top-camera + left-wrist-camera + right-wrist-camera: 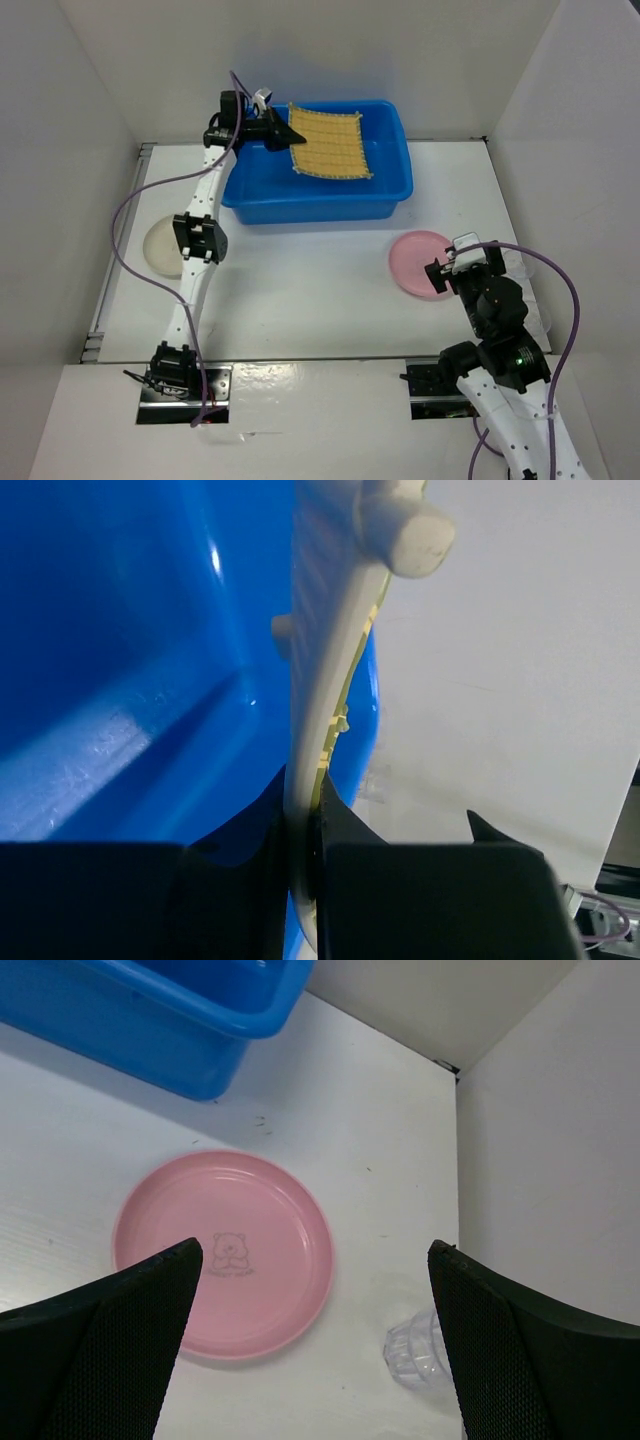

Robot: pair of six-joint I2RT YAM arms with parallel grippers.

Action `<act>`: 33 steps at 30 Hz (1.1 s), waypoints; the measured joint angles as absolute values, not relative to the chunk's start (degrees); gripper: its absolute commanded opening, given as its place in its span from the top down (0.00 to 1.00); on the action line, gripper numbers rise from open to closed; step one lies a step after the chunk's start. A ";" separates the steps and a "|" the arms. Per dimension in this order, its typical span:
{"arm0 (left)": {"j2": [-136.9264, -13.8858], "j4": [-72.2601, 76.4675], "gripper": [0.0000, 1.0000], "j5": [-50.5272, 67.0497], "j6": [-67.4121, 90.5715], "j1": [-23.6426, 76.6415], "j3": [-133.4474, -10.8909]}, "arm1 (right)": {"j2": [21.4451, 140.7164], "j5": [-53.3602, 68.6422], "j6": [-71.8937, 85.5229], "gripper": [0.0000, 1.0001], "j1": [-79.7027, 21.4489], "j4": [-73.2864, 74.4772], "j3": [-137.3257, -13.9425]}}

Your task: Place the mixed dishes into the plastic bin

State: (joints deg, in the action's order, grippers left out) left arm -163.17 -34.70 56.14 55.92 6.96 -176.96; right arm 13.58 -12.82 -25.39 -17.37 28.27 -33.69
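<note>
While pinching the mat-patterned dish by its edge in the narrow-set left gripper (305, 820), holding it over the bin (300, 200), ready for release inside; hovering the right gripper (312, 1250), jaws wide, above the pink plate (225, 1250), probably lining up a grab; leaving cup (415, 1350) and cream plate (160, 245) outside.

I'd call my workplace a robotics lab test cell rather than a home or a kitchen. My table (320, 300) is a plain white board, boxed in on three sides by bare white panels (70, 150). My two arms (195, 290) are bolted to metal plates (185, 405) at its near edge, and purple cables (113, 225) loop loose beside them. The household things are few and stand on the bare board: a blue plastic bin (320, 205), a pink plate (415, 262), a cream plate (158, 248)
</note>
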 measured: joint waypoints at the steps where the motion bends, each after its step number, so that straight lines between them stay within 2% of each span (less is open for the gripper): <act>1: -164.33 -33.80 1.00 56.23 56.62 7.25 -177.05 | 13.67 -13.28 -25.32 0.02 -18.20 28.29 -33.47; 8: -172.70 -28.99 1.00 54.39 61.80 10.35 -177.18 | 13.67 -15.33 -25.08 0.02 -25.06 27.99 -33.19; 16: -176.44 -27.70 1.00 53.41 63.35 11.66 -177.23 | 13.69 -16.32 -24.95 0.02 -26.11 27.86 -33.19; 18: -176.51 -26.68 0.89 53.30 63.88 11.42 -177.23 | 13.69 -16.53 -24.91 0.02 -26.11 27.86 -33.19; 19: -176.51 -26.02 0.75 53.28 64.53 11.31 -177.25 | 13.69 -16.64 -24.91 0.02 -26.11 27.86 -33.19; 20: -176.53 -25.43 0.47 53.23 64.66 11.27 -177.25 | 13.69 -16.78 -24.88 0.02 -26.11 27.86 -33.19; 21: -176.53 -24.64 0.06 53.58 65.34 11.25 -177.25 | 13.69 -16.86 -24.86 0.02 -26.11 27.86 -33.19; 25: -176.53 -23.66 0.00 53.93 66.15 10.70 -177.45 | 13.67 -16.86 -24.71 0.02 -26.11 27.86 -33.17; 33: -175.57 -29.63 0.00 51.81 64.71 9.21 -177.45 | 13.21 -16.75 -24.69 0.02 -26.11 27.88 -33.15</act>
